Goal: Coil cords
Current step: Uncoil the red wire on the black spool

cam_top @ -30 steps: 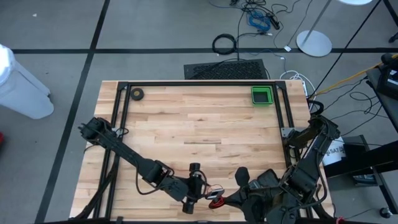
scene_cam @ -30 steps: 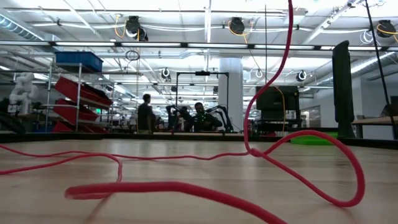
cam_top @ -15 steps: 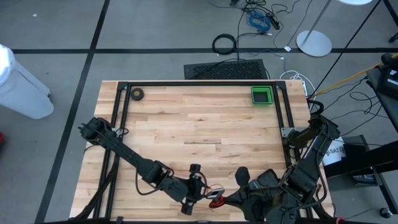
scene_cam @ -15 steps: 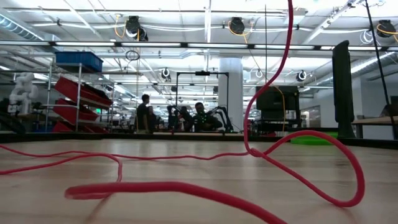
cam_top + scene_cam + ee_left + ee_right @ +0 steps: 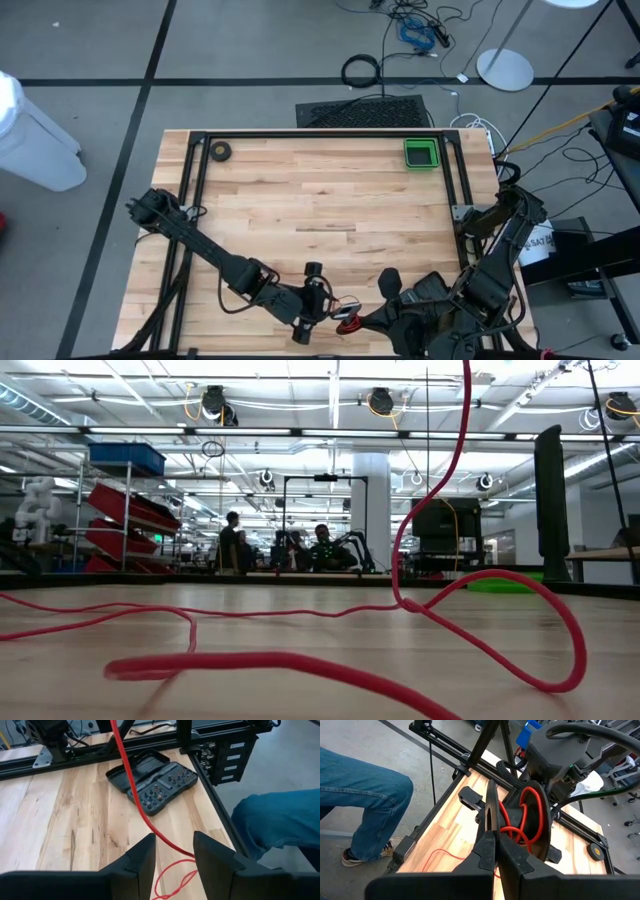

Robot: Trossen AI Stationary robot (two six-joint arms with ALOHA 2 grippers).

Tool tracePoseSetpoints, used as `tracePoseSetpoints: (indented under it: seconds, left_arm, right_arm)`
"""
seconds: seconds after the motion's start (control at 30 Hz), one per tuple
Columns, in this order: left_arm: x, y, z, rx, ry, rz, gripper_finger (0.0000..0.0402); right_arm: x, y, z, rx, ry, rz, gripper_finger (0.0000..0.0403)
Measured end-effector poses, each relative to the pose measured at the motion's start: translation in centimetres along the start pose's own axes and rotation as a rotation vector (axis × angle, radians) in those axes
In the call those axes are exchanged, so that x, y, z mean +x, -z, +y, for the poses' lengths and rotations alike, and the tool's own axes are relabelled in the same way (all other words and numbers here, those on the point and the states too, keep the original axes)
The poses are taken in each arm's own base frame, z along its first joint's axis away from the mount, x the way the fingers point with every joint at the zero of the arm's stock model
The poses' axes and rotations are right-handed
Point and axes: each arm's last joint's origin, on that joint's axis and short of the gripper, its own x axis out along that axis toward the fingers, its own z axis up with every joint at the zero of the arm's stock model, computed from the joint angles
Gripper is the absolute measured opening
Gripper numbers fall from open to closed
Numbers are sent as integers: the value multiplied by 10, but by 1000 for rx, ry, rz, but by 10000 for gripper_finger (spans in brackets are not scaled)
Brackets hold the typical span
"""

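Observation:
The cords are one thin red cord (image 5: 131, 785). In the low view the red cord (image 5: 300, 660) lies in slack loops on the wooden table, and one strand climbs out of the top of the picture. At the table's near edge, my left gripper (image 5: 174, 840) is open, with the cord running down between its fingers to loose loops (image 5: 172, 882) on the table. My right gripper (image 5: 493, 839) is shut close in front of the left gripper (image 5: 535, 820), where red loops show. In the high view both grippers meet at the cord (image 5: 345, 316). My right gripper pinches the rim of a black spool of the red cord (image 5: 506, 828) at its shut fingertips, held clear of the table; the fingers themselves hide the exact spot. My left gripper has the cord between its open fingers; I cannot tell whether a finger (image 5: 205, 851) touches it.
An open black bit case (image 5: 150, 782) lies on the table just beyond the left gripper. A green tray (image 5: 421, 153) and a small tape roll (image 5: 220, 151) sit at the far edge. A person's leg in jeans (image 5: 285, 822) is beside the table's near edge.

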Motion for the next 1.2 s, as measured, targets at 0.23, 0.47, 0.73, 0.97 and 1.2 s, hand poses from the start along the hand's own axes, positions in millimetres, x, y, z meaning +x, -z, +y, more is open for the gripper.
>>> tracePoseSetpoints:
  seconds: [0.23, 0.47, 0.73, 0.97, 1.2]
  left_arm:
    - [-2, -2, 4, -102, -18, -6, 138]
    - [-9, -8, 11, -220, -25, -10, 138]
    - [-9, -8, 10, -222, -2, -3, 138]
    - [-9, -8, 10, -222, -2, -4, 138]
    - [-9, -8, 10, -214, -4, -4, 111]
  right_arm:
    - [0, 0, 0, 0, 0, 0, 0]
    - [0, 1, 0, 2, 0, 10, 0]
    - [0, 1, 0, 9, 0, 12, 0]
    - [0, 2, 0, 7, 0, 14, 0]
    - [0, 2, 0, 7, 0, 14, 0]
